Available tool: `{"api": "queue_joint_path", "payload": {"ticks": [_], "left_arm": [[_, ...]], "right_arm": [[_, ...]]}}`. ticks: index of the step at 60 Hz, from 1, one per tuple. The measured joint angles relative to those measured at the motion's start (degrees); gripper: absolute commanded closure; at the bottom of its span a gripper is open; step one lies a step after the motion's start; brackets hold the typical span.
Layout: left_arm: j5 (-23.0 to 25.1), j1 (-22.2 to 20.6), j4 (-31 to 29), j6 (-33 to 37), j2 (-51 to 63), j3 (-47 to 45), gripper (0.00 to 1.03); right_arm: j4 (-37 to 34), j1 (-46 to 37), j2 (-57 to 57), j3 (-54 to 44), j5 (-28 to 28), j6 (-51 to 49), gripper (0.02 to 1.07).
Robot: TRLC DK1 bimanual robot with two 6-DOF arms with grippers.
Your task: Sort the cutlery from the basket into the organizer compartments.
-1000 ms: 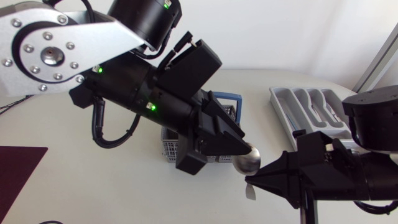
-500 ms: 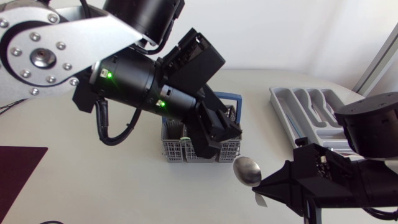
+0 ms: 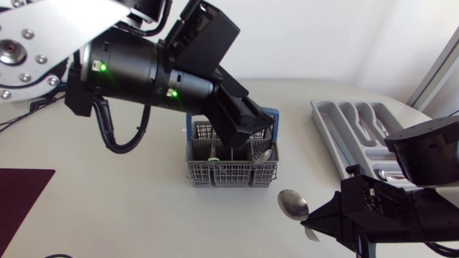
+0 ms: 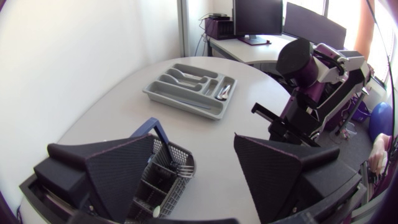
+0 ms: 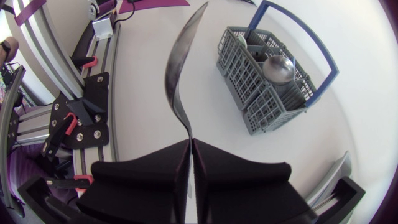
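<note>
Your left arm [image 3: 136, 68] enters from 10 o'clock and slopes gently down. The left gripper [image 3: 252, 135] hangs over the basket [image 3: 229, 175]. In the left wrist view its fingers [image 4: 118, 168] stand wide apart with nothing between them, and the basket shows under one of them. Your right arm [image 3: 423, 154] enters low from 4 o'clock, with the right gripper [image 3: 307, 221] pointing toward 9 o'clock. Its fingers are pressed together on the handle of a spoon [image 3: 292, 203]. The spoon's bowl sits at 5 o'clock of the basket, near it but apart. In the right wrist view the spoon juts out ahead of the fingertips, seen edge-on. The basket is grey mesh with a blue handle [image 5: 298, 34] and stands mid-table [image 3: 107, 201]. Cutlery stands in it, including a round spoon bowl [image 5: 278, 67]. The organizer [image 3: 323, 125] is a grey tray of long compartments at 3 o'clock of the basket, well apart from it. A few pieces [image 4: 224, 93] lie in it; you cannot tell which compartment holds which.
</note>
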Motion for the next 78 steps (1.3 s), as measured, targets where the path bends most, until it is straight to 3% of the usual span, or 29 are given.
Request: {"api": "queue_joint_path", "payload": {"ticks": [15,28,37,51,65,78], "left_arm": [[-9.2,1.8,2.8,-1.0,-2.3,0.0,0.11],[-16.9,2.7,4.1,-0.8,-2.3,-0.9,0.11],[-20.5,3.2,5.6,0.3,-2.0,-3.8,0.12],[-22.0,4.1,6.4,1.0,-0.8,-7.7,0.12],[-22.0,4.2,7.9,1.8,-0.7,-10.9,0.12],[-22.6,4.2,9.2,2.1,-0.7,-11.6,0.12]], "right_arm": [[0.1,-13.6,-0.3,0.8,0.3,-4.0,1.01],[8.2,-28.4,9.3,6.6,1.9,-4.1,1.01],[16.3,-33.8,18.4,11.0,6.1,-1.4,1.01],[22.9,-39.9,37.7,22.2,10.8,5.0,1.01],[23.2,-42.0,54.3,35.2,17.3,11.3,1.01],[23.2,-42.4,63.1,43.7,22.5,15.5,1.01]]}}
